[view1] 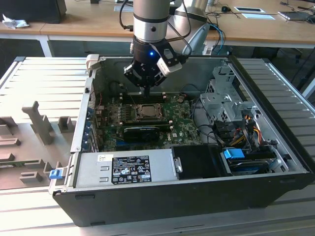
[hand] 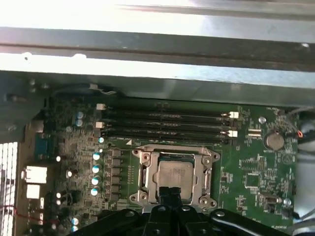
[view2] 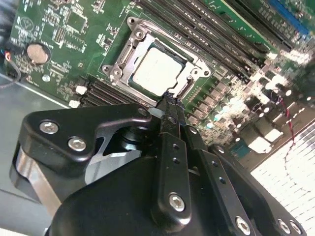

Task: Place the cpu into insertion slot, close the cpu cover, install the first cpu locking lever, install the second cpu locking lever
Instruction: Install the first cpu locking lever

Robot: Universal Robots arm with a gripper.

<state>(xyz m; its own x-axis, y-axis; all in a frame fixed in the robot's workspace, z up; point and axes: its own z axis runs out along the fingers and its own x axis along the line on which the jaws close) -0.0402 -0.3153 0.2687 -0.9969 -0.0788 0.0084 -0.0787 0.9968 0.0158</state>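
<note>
The arm reaches straight down into the open computer case (view1: 197,196), which lies on its side on the ribbed grey surface (view1: 44,78), so the green board (view1: 182,115) faces up and can be worked from above. The cpu (view2: 157,73) sits flat in the insertion slot (hand: 139,197), pale metal face up. The cpu cover (view2: 147,40) appears to lie down over it, framing the chip through its square window; that would pin the chip's edges while leaving its face bare. The hand (view2: 169,102) is clenched, its 2 fingers pressed together with nothing seen between them. Its narrow tip hangs over the slot, apparently clear of the metal, though how close I cannot tell. A slim closed tip suits pushing a small part better than grasping. I therefore judge the work to be at the cover or a locking lever, but the levers are too fine to read as latched or free. In the exterior view the memory slots (hand: 167,123) run at 12 o'clock of the slot and the long black card (view1: 141,132) lies at 6 o'clock. The grey power supply box (view1: 123,169) lies beyond the card, and the drive cage (view1: 224,101) is at 3 o'clock.
</note>
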